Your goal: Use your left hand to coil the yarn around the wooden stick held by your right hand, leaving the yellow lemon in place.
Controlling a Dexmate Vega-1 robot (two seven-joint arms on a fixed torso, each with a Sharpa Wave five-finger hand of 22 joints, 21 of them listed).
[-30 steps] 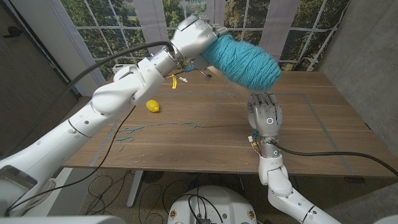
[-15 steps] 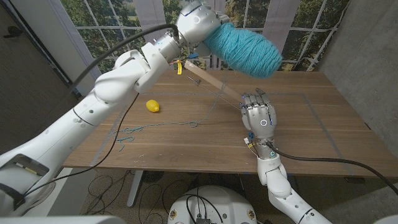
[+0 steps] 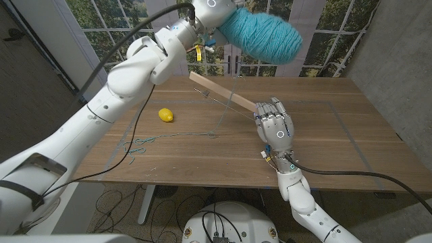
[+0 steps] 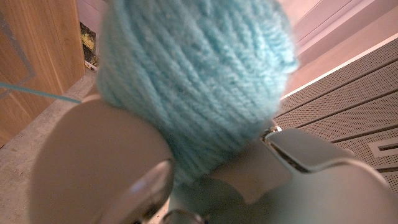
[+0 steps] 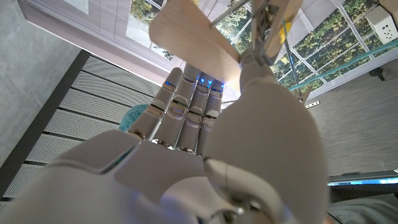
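The left hand (image 3: 214,9) is high above the table (image 3: 324,145) and holds the ball of teal yarn (image 3: 260,35); its fingers are hidden behind the ball, which bulges past them. In the left wrist view the yarn (image 4: 193,81) lies against the palm. The right hand (image 3: 275,127) grips one end of the stick (image 3: 221,94), with the fingers closed around it. The stick rises slanted from these fingers toward the left arm. A thin strand (image 3: 223,111) hangs from the ball to the table. The lemon (image 3: 165,115) lies on the table, well apart from both hands.
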